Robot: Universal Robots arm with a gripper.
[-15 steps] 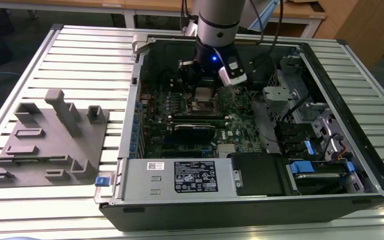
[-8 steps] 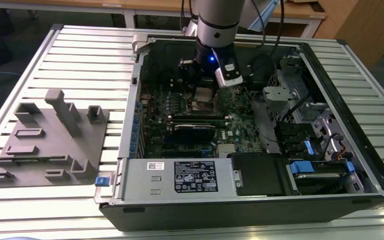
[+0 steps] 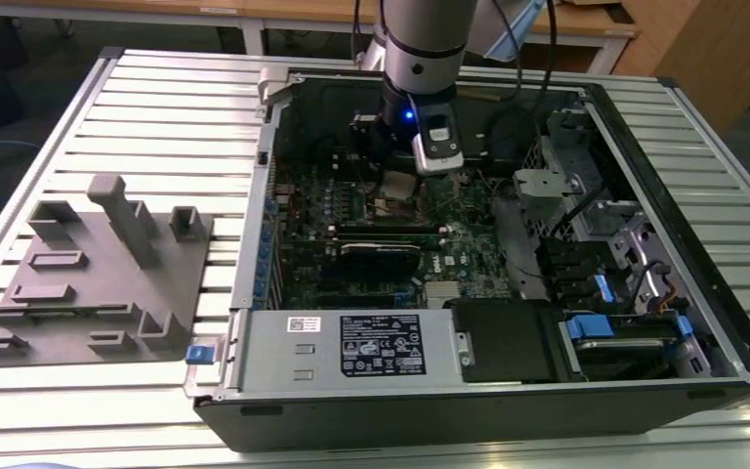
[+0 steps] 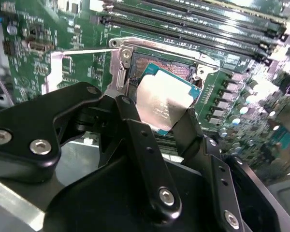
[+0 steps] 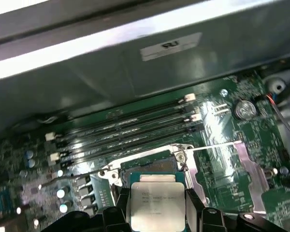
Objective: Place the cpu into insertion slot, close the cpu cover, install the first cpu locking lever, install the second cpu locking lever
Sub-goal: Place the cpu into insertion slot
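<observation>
The hand (image 4: 157, 111) is clenched on the cpu (image 4: 164, 101), its two black fingers (image 4: 135, 135) pinching opposite edges of the chip so the dull silver top faces up. Just beneath the hand sits the insertion slot (image 4: 173, 69), dark and uncovered inside its silvery rim; the chip hangs close over it, though I cannot tell whether any corner touches. Beyond the hand run the long black memory slots (image 5: 130, 128) on the green motherboard (image 3: 479, 259), inside the open computer case (image 3: 479, 420) on the slatted table (image 3: 153, 107).
</observation>
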